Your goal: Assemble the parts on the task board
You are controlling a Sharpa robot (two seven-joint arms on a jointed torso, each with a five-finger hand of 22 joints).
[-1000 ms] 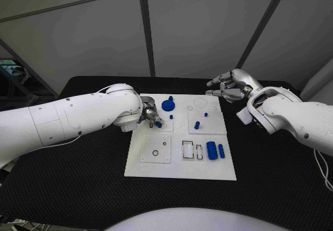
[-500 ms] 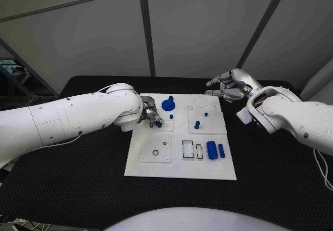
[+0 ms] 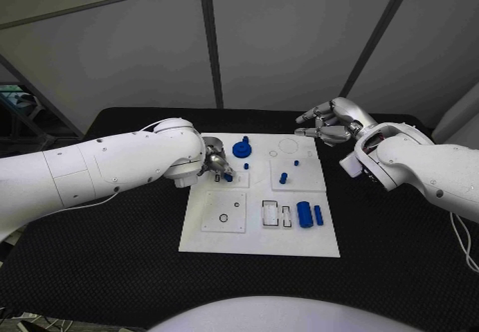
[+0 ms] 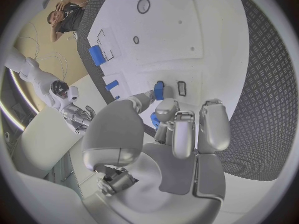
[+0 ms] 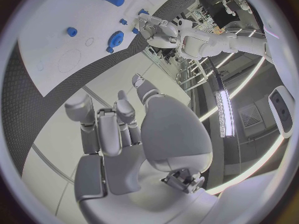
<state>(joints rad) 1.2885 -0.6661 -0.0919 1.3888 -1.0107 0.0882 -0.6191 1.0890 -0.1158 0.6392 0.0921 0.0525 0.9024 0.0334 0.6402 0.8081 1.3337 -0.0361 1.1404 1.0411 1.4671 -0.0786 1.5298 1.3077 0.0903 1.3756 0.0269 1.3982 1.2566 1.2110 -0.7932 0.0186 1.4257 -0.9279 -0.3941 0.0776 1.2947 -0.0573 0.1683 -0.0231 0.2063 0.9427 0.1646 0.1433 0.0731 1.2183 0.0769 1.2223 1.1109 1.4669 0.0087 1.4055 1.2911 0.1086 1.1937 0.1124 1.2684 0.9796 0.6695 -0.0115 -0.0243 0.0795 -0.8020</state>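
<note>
Twice found the left fingers (image 4: 177,134) drawn narrow on a blue part (image 4: 159,90): from the head and from the left wrist. Saw the part pinched between thumb and a finger, down at the board (image 3: 300,242), just beside a small dark slot (image 4: 181,88) in the near-left of its far half. Could not tell whether the part touched the surface. Placed the left hand (image 3: 216,164) low over the board's left edge, palm hidden under the white arm.

Found a blue knob (image 3: 241,148) standing just beyond that hand, apart from it. Counted two pegs to its right on the far-right panel: a short peg (image 3: 295,164) and a taller peg (image 3: 284,179), both upright and apart. Noted two blue cylinders (image 3: 311,216) lying side by side near the board's right edge, next to outlined slots (image 3: 270,213). Spotted a small ring hole (image 3: 223,220) in the near-left panel.

Saw the right fingers (image 5: 118,119) curled in toward the palm, with nothing between them. Placed the right hand (image 3: 329,123) above the table (image 3: 120,277), just past the board's far-right corner, well apart from every part.
</note>
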